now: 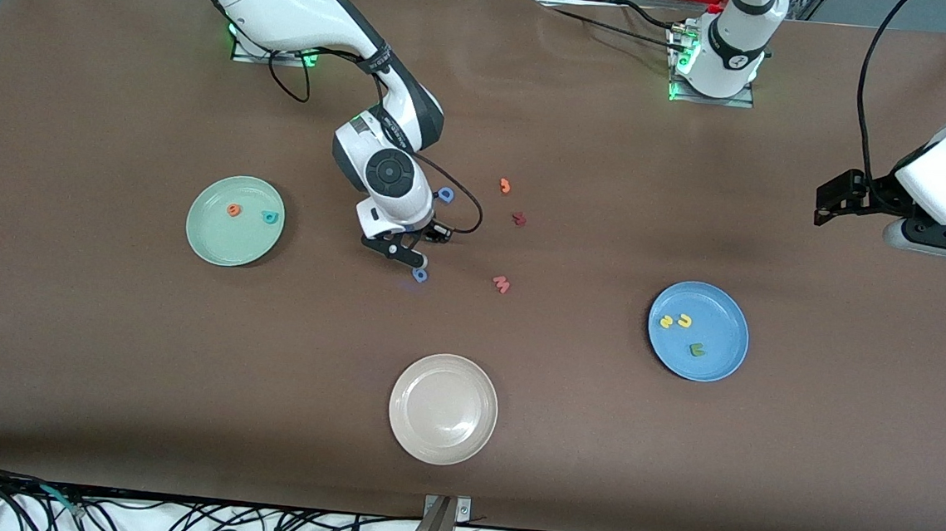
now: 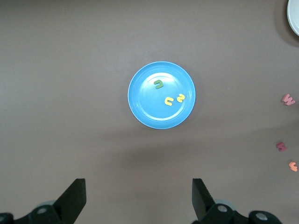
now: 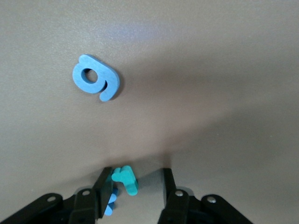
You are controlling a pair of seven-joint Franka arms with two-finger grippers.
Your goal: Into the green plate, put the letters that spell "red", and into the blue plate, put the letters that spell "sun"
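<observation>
While the right hand (image 3: 133,186) sits low over the middle of the tabletop (image 1: 99,373), its fingers (image 3: 103,189) stand partly apart around the thin teal "r" (image 3: 126,179), which lies against one finger with a gap to the other. Just beside it lies a blue "a"-like letter (image 1: 420,275), and another blue letter (image 1: 445,194) shows by the wrist. Bare brown surface surrounds the hand toward the green plate (image 1: 216,243), which holds the orange "e" (image 1: 234,210) and the teal "d" (image 1: 271,217) near its middle. An orange piece (image 1: 505,185), a dark red piece (image 1: 518,218) and a red "w" (image 1: 502,283) lie scattered toward the left arm's end. The beige-white plate (image 1: 443,409) sits near the front edge.

The left hand (image 2: 138,200) waits, spread wide, high up behind the blue plate (image 2: 140,107), which holds the yellow "s" (image 2: 180,97), yellow "u" (image 2: 168,101) and green "n" (image 2: 159,84).
</observation>
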